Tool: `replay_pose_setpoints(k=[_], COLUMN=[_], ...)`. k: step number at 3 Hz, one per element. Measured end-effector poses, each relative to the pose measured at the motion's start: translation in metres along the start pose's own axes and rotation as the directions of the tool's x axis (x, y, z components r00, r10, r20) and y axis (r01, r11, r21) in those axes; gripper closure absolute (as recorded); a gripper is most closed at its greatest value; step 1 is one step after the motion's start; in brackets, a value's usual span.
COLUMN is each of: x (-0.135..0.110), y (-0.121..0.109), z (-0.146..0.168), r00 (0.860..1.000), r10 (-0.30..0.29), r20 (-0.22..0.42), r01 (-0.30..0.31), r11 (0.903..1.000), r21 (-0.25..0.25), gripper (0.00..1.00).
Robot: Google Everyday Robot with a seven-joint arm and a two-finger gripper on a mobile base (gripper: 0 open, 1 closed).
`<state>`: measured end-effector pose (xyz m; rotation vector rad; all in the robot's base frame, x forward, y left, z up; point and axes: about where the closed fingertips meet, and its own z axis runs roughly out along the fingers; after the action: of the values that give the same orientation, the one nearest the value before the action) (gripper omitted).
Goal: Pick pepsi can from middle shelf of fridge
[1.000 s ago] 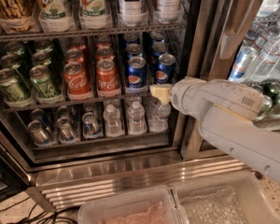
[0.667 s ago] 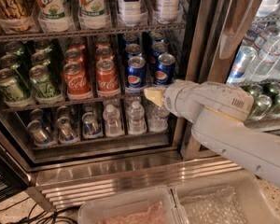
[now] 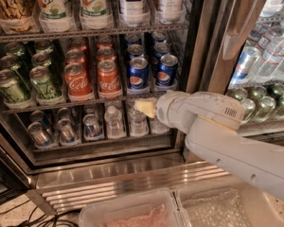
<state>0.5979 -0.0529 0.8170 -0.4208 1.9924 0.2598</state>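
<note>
The fridge (image 3: 199,46) stands with its door open. Its middle shelf (image 3: 85,101) holds rows of cans. Two pepsi cans stand at the front right of that shelf, one (image 3: 138,73) beside the other (image 3: 167,70), with more blue cans behind them. My gripper (image 3: 146,108) is at the end of the white arm, just below the shelf's front edge and under the two front pepsi cans. It touches no can. Its pale yellow tip points left, in front of the lower shelf's bottles.
Red Coca-Cola cans (image 3: 109,78) and green cans (image 3: 46,83) fill the shelf's left side. Tall bottles (image 3: 132,4) stand on the rack above, small water bottles (image 3: 114,122) below. More water bottles (image 3: 274,56) sit in the right section. Two plastic bins (image 3: 180,207) lie near the bottom.
The arm and gripper have shifted left and a little down, now sitting under the front pepsi cans. The cans have not moved.
</note>
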Motion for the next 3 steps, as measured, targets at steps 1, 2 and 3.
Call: replay_pose_setpoints(k=[1,2,3], x=[-0.004,-0.014,-0.025], y=[0.011,-0.004,-0.021], z=[-0.005,-0.009,-0.01], r00=[1.0,1.0,0.999], r10=[0.001,-0.01,-0.018], r20=[0.01,0.028,0.049], r01=[0.0,0.009,0.015], r11=[0.9998,0.9998,0.9981], r21=[-0.022,0.016,0.06], gripper=[0.24,0.24,0.24])
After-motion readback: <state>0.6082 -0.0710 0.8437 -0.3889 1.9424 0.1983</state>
